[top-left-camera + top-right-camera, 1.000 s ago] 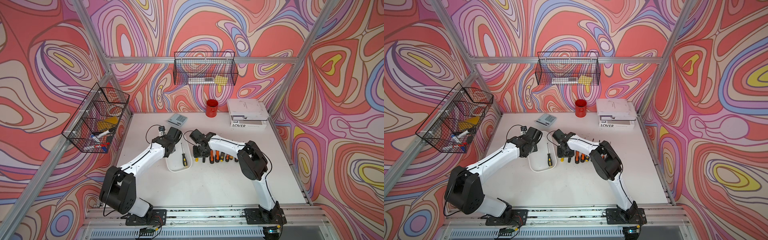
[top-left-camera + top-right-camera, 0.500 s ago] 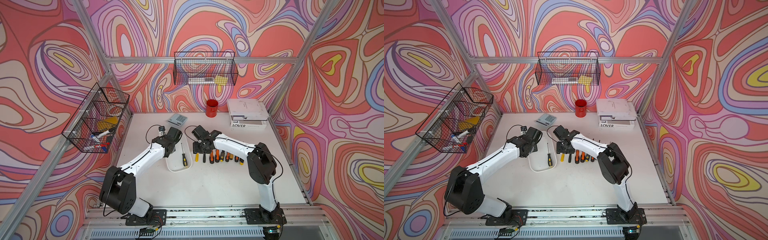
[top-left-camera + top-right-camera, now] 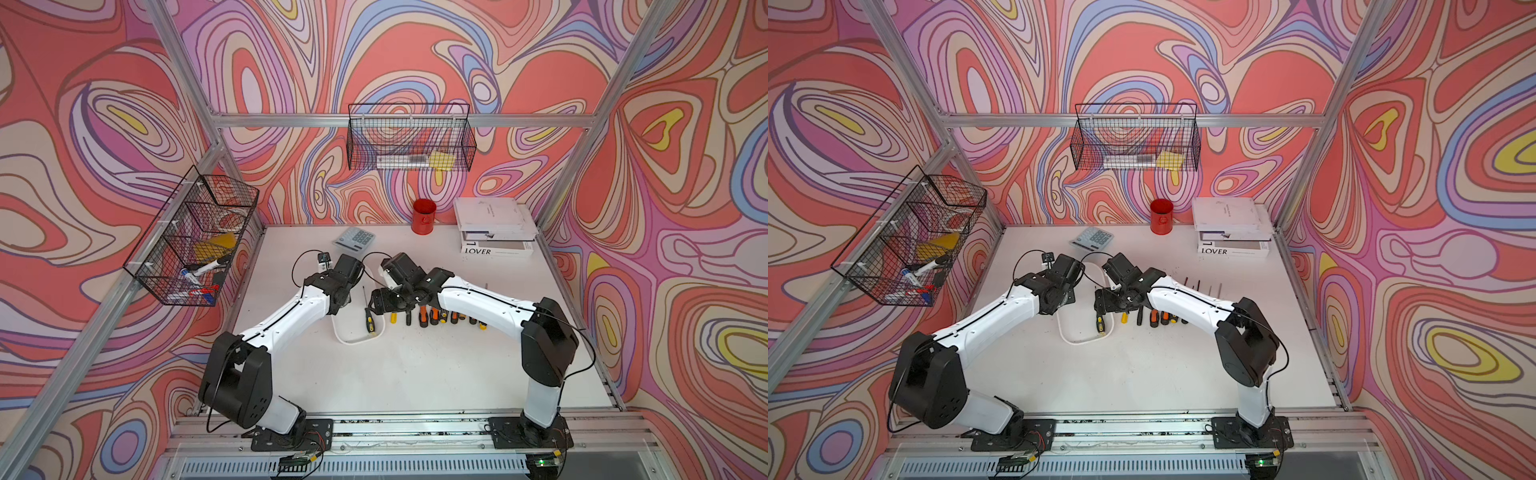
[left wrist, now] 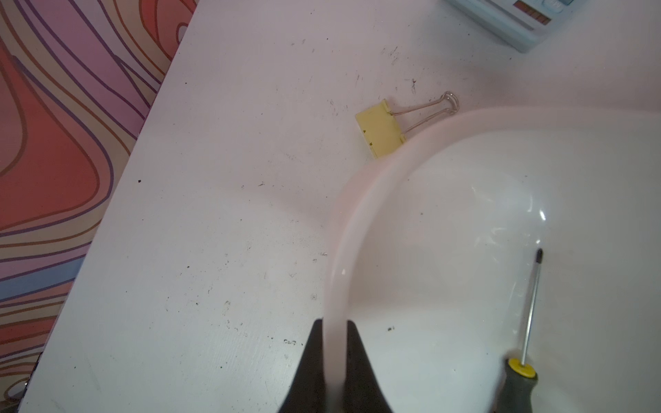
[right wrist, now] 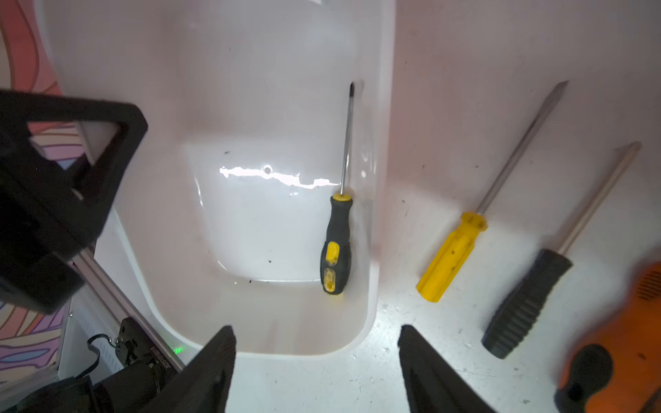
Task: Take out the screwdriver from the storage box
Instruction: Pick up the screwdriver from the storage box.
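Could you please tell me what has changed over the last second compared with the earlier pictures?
The right arm's elbow swung outward, away from the left arm. The right end effector opened wider and edged from the loose screwdrivers toward the storage box; it holds nothing. Unchanged: the left end effector stays shut on the box rim, and the screwdriver still lies inside.

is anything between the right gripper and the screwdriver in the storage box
Nothing visible. The right gripper hangs open above the storage box rim, and the screwdriver lies alone inside, close against one side wall, which may crowd a finger.
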You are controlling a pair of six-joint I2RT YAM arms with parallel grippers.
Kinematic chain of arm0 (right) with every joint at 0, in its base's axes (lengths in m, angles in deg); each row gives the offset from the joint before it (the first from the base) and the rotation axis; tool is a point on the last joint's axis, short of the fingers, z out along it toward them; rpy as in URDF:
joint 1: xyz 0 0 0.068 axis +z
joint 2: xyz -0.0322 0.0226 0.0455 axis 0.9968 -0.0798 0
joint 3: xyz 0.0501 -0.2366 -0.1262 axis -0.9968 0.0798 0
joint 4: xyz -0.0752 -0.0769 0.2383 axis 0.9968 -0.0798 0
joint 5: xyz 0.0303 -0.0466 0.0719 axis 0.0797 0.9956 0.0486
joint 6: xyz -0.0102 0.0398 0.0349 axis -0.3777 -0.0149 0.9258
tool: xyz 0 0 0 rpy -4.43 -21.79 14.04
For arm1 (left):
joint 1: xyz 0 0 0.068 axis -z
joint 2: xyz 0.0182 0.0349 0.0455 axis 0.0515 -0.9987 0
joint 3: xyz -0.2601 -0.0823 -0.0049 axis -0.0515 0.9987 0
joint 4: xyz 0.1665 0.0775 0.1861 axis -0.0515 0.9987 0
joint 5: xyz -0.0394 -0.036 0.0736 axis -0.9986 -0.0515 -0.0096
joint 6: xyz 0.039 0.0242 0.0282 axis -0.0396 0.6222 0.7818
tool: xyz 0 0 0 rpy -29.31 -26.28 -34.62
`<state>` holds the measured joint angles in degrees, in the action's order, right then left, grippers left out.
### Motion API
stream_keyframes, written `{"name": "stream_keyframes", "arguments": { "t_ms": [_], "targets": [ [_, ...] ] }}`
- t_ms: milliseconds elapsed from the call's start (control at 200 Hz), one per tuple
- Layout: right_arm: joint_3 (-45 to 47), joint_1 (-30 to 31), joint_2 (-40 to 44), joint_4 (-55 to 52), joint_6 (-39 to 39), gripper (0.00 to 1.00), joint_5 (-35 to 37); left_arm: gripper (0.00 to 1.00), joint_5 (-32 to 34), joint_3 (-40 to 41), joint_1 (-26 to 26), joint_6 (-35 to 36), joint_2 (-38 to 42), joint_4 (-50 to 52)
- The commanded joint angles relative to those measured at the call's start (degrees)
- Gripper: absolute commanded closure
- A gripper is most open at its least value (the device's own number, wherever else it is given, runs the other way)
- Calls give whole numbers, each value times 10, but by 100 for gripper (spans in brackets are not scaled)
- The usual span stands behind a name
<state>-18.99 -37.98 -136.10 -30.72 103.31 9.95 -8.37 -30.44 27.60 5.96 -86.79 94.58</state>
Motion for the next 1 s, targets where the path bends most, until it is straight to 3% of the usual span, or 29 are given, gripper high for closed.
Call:
{"name": "stream_keyframes", "arguments": {
  "t_ms": [0, 426, 826, 992],
  "targets": [
    [32, 4, 13, 51, 16, 25, -51, 100, 5, -11, -3, -8, -5, 11],
    [-15, 22, -70, 58, 62, 25, -74, 100, -3, -9, -3, -15, 0, 7],
    [-86, 34, -145, -65, 123, 27, 32, 100, -12, -5, -3, -22, 2, 4],
    [-104, 36, -182, -69, 143, 27, 51, 100, -20, 3, -3, -25, 6, -3]
  ]
}}
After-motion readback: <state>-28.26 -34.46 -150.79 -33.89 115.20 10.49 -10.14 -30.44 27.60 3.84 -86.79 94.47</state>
